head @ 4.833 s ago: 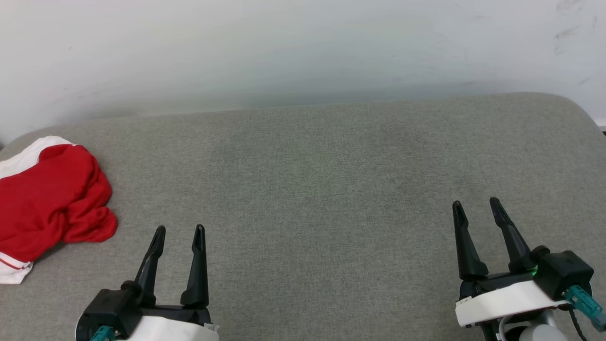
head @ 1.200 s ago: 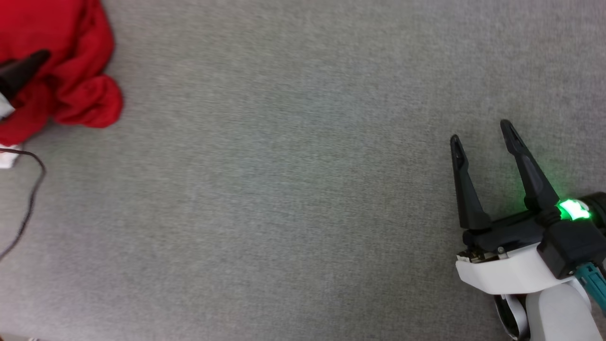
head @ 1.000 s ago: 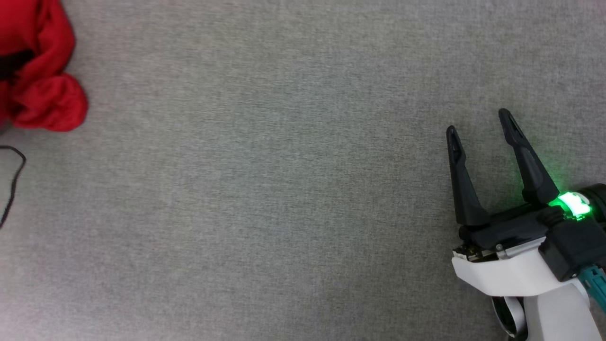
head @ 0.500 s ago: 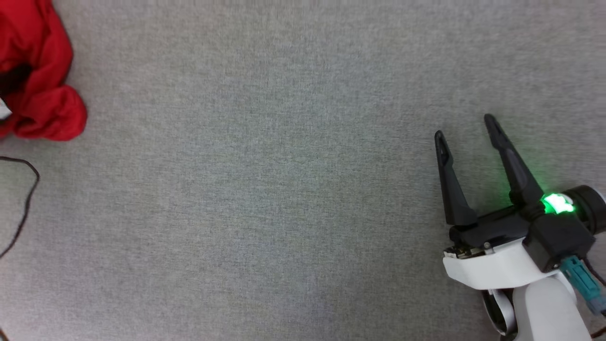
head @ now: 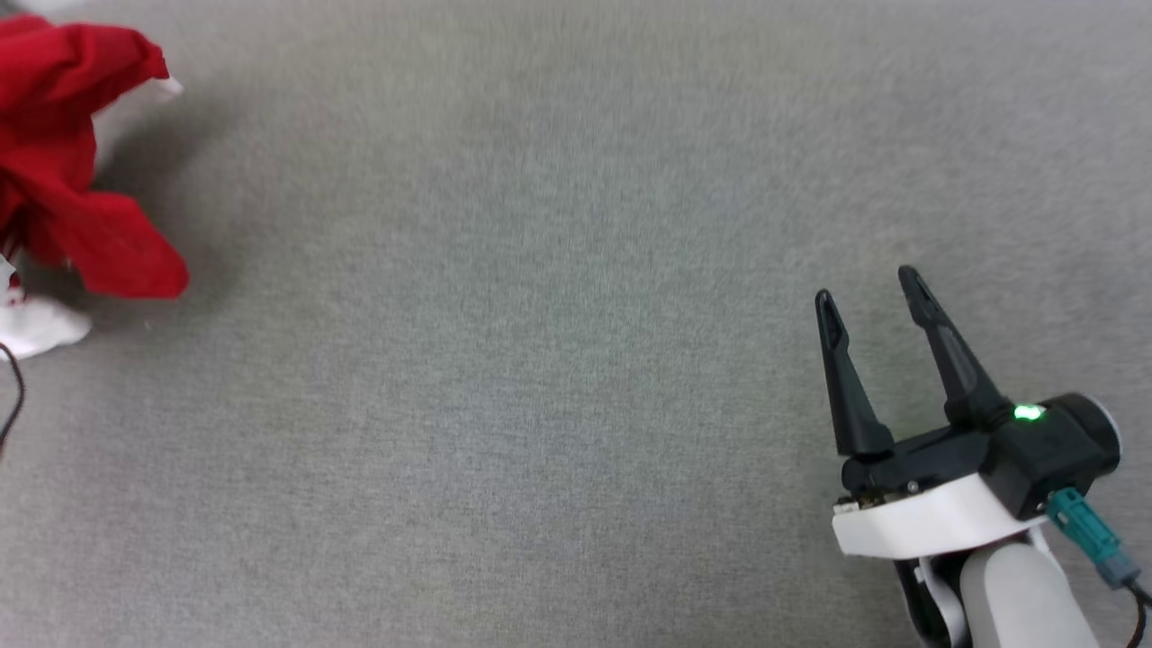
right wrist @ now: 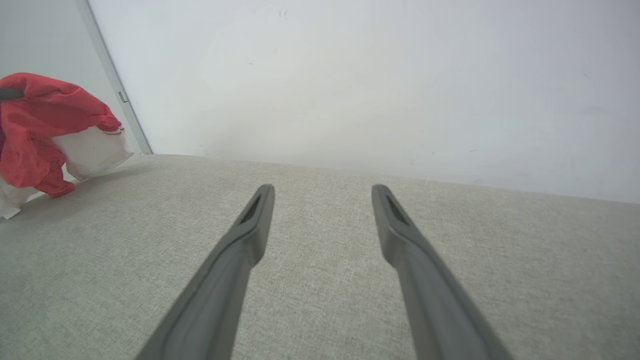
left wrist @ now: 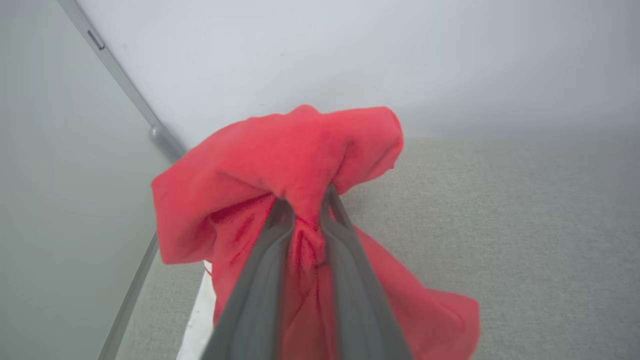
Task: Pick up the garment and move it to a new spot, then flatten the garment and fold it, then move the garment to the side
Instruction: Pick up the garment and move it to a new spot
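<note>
The red garment (head: 67, 171) hangs bunched at the far left of the head view, lifted off the grey surface, its white parts trailing below. In the left wrist view my left gripper (left wrist: 304, 212) is shut on a fold of the garment (left wrist: 280, 165), red cloth draped over and around both fingers. The right wrist view shows the garment (right wrist: 40, 120) raised at the far left with a white sleeve hanging. My right gripper (head: 866, 290) hovers open over the surface at the lower right, with nothing between its fingers (right wrist: 255, 220).
The grey fabric-covered surface (head: 540, 342) stretches across the middle. A pale wall (right wrist: 350, 75) rises behind it, and a pale panel with a metal edge (left wrist: 125, 85) stands at the left. A thin black cable (head: 11, 396) hangs at the left edge.
The garment has been lifted off the surface by my left gripper and now hangs, white parts showing. The head camera has tilted down since the earliest frame. My right gripper has stayed open.
</note>
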You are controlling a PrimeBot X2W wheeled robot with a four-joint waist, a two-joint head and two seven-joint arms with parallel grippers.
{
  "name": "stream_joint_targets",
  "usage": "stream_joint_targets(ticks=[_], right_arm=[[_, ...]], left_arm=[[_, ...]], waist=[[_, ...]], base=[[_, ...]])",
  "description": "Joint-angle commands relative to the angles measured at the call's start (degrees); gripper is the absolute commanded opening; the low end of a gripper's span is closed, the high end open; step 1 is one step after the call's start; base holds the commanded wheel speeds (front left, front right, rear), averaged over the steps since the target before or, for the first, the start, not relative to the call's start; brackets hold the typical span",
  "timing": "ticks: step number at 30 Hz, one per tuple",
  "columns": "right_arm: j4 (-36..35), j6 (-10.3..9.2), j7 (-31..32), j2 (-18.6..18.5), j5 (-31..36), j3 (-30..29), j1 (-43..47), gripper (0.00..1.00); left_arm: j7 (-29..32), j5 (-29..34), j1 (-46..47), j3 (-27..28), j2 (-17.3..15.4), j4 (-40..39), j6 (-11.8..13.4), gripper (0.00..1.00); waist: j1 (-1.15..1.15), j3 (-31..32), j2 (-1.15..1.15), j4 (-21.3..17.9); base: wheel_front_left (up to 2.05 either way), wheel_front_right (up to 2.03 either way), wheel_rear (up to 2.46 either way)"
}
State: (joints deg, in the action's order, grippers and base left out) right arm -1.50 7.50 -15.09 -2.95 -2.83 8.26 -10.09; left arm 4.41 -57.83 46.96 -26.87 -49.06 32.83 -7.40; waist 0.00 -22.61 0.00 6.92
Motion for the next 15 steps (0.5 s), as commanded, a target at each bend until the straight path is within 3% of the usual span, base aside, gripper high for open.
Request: stream_joint_targets(ticks=[1, 7, 15], right_arm=[[0.4, -0.02, -0.1, 0.1, -0.5, 0.2, 1.1, 1.00], [0.7, -0.03, -0.1, 0.1, -1.7, -2.2, 1.8, 1.00], [0.1, -0.03, -0.1, 0.1, -3.6, -3.9, 2.2, 1.00]], left_arm=[[-3.2, 1.6, -1.0, -1.1, -1.2, -1.8, -0.1, 0.00], [-11.5, 3.8, -1.4, -4.5, -3.7, -8.0, -0.1, 0.00], [-12.4, 7.1, 0.6, -9.1, -1.8, -17.2, 0.0, 0.00]], waist=[[0.00, 4.2, 0.00, -1.0], [0.00, 9.3, 0.00, -2.4], [0.00, 13.5, 0.00, -6.1]], base=[[0.00, 0.00, 0.00], [0.00, 0.00, 0.00], [0.00, 0.00, 0.00]])
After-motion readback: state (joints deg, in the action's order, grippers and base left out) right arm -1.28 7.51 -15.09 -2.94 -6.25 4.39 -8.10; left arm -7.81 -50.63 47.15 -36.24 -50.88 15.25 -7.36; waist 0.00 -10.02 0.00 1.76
